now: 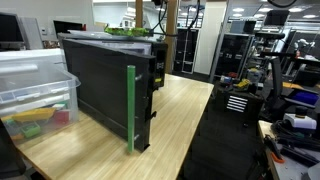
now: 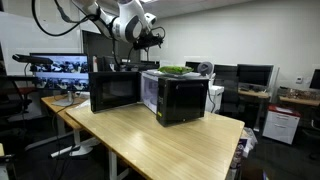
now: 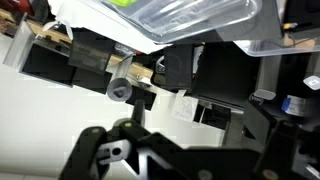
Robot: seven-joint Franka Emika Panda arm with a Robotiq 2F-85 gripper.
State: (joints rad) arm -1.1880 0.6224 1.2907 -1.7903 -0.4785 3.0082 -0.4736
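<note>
Since the clear tray (image 2: 176, 70) of green items rests flat atop the nearer microwave (image 2: 182, 100) on the desk (image 2: 150, 140), it sits raised and is judged reachable from above. The gripper (image 2: 152, 38) hangs near it, not touching, fingers apart and empty. The arm arches over from behind, wrist angled downward toward the tray.

You are looking close against the black microwave (image 1: 105, 85) on the wooden table (image 1: 185, 110) in an exterior view. Farther off, you are facing that microwave (image 2: 180, 98) in an exterior view. The wrist camera shows its clear tray (image 3: 190, 20) only at the top edge.
</note>
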